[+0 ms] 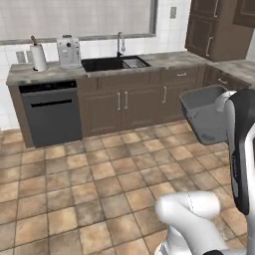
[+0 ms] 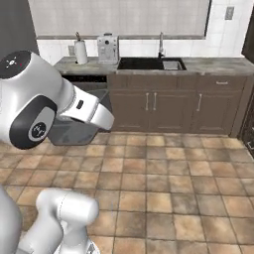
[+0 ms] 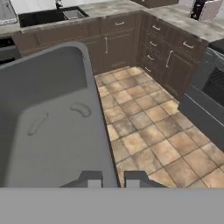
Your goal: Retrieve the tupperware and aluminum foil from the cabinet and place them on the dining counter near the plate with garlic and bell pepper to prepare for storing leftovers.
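The tupperware (image 3: pixel 48 127) is a grey, open rectangular tub with rounded corners and thick walls. It hangs above the tiled floor (image 3: pixel 148 131), tilted, its hollow inside facing the hand camera. In the left base view the tub (image 1: pixel 204 112) sits at the arm's end, mouth turned sideways.

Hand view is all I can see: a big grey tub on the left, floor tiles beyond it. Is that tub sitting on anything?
Observer: No. From the left base view the tupperware hangs in the air above the tile floor, right beside the white arm.
Operator: And what's on the counter left of the sink?
Observer: A paper towel roll stands next to a coffee machine.
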